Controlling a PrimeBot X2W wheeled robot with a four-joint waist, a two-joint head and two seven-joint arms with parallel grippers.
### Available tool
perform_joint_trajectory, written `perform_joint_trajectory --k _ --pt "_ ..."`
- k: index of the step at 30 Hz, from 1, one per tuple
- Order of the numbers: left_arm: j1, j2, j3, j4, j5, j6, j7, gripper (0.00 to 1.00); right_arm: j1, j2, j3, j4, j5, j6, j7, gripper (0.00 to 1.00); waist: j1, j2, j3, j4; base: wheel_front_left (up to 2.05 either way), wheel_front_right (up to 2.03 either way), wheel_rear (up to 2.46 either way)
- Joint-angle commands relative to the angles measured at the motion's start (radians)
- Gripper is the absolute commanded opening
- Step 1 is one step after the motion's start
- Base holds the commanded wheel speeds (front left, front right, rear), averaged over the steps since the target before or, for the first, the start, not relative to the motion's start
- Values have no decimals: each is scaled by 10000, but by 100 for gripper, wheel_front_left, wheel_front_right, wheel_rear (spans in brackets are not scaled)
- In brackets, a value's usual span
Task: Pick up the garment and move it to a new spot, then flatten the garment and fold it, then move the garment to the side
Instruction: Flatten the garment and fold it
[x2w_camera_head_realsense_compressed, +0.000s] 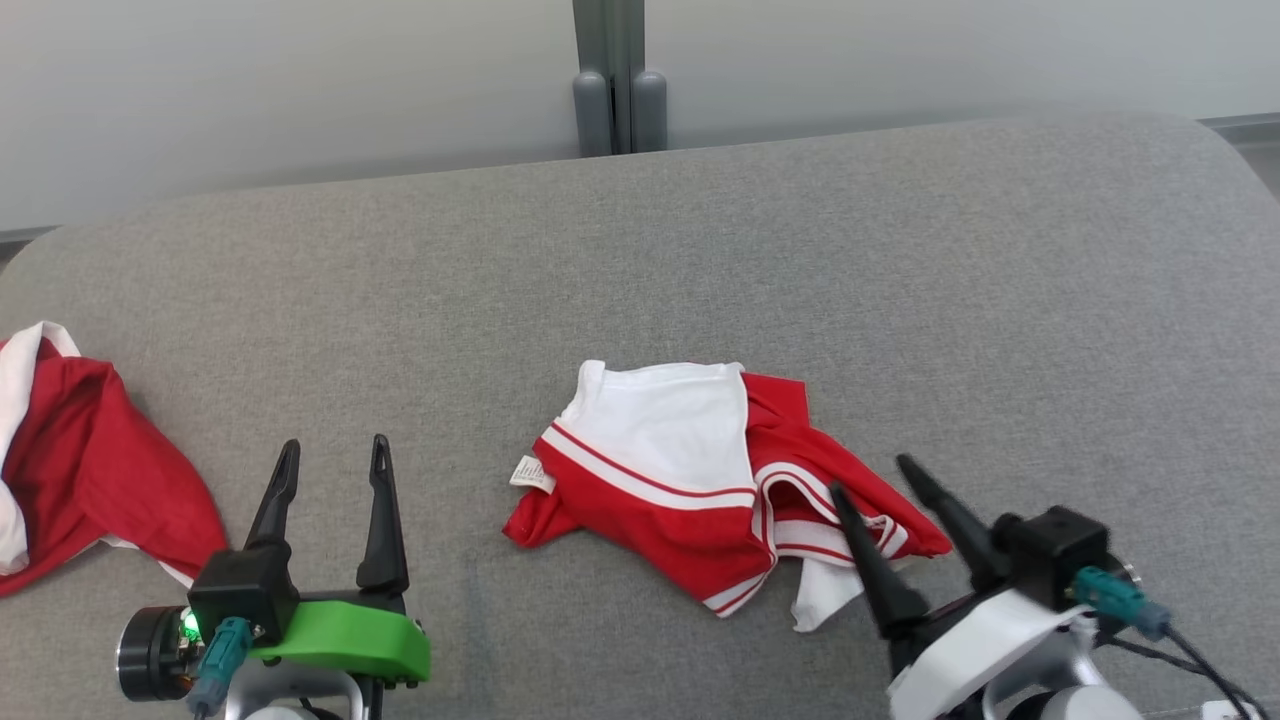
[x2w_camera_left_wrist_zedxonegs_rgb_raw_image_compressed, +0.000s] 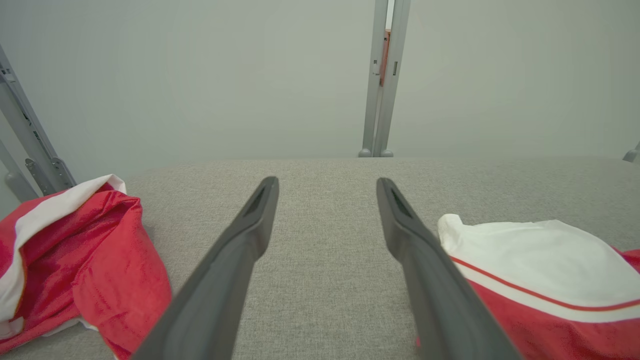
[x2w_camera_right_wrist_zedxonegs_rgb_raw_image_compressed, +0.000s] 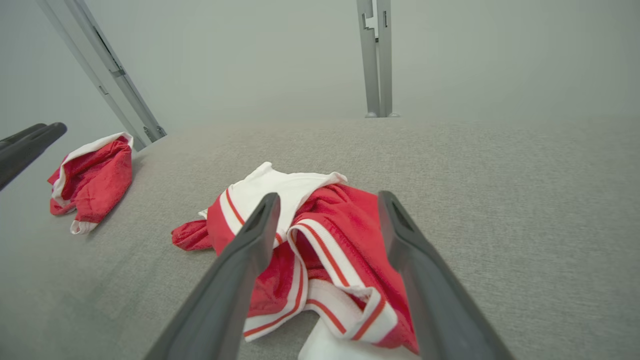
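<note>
A crumpled red and white garment lies near the middle of the grey padded table, a white panel uppermost and striped trim at its right. My right gripper hovers open over the garment's right end, and in the right wrist view the red cloth shows between its spread fingers. My left gripper stands open to the left of the garment with nothing between its fingers. In the left wrist view the left gripper points across bare table, with the garment at the right.
A second red and white garment lies bunched at the table's left edge, also seen in the wrist views. A grey post stands behind the table's far edge against a pale wall.
</note>
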Motion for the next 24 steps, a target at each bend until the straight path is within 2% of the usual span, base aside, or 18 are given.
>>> perform_joint_trajectory --k 1,6,11,12,14,19,24 --pt "-220 40 -3 -44 58 35 -72 100 -148 -40 445 85 169 5 115 100 0 -1 224 172 0 0 0" --pt "-542 -54 -93 -19 73 39 -196 100 -476 -123 1923 606 611 3 351 100 0 -1 604 532 0 0 0" --pt "-800 -141 -220 62 62 16 -344 100 -1098 -60 2197 1535 741 3 217 100 0 -1 885 875 0 0 0" --pt "-833 -148 -245 90 72 20 -366 100 -1232 -23 2228 1716 782 5 160 82 0 -1 910 920 0 0 0" --pt "-890 -167 -273 133 77 36 -429 100 -1433 -44 2350 1948 886 5 161 0 0 -1 951 986 0 0 0" --pt "-955 -193 -301 168 55 92 -510 100 -1973 -293 2155 1827 957 5 -444 0 0 -1 1022 1049 0 0 0" --pt "-1109 -178 -279 71 58 174 -575 100 -2627 -681 1107 1749 911 3 -822 0 0 -1 1221 978 0 0 0"
